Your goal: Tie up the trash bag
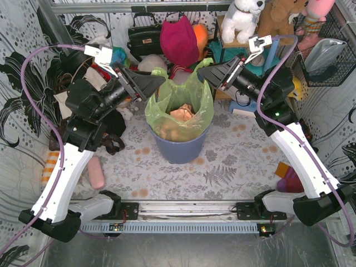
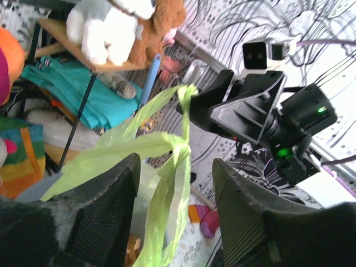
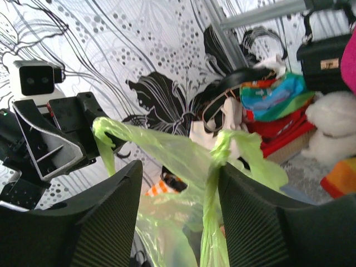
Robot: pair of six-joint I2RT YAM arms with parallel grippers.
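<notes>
Black left claw (image 1: pixel 160 81) sits at the left top flap of the bag (image 1: pixel 167 108), jaws spread, green plastic running loose between its fingers (image 2: pixel 108 211). Bag is lime-green, see-through, lining a blue-grey bin (image 1: pixel 179 150) mid-counter (image 1: pixel 233 172), tan paper scraps inside. Right claw (image 1: pixel 202 72) at the right flap, jaws spread too, plastic strip against one finger (image 3: pixel 250 211).

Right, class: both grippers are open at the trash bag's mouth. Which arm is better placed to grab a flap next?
Probably left. A bunched flap of the trash bag crosses centrally between the open fingers of the left gripper; at the right gripper a flap sits against one finger.
</notes>
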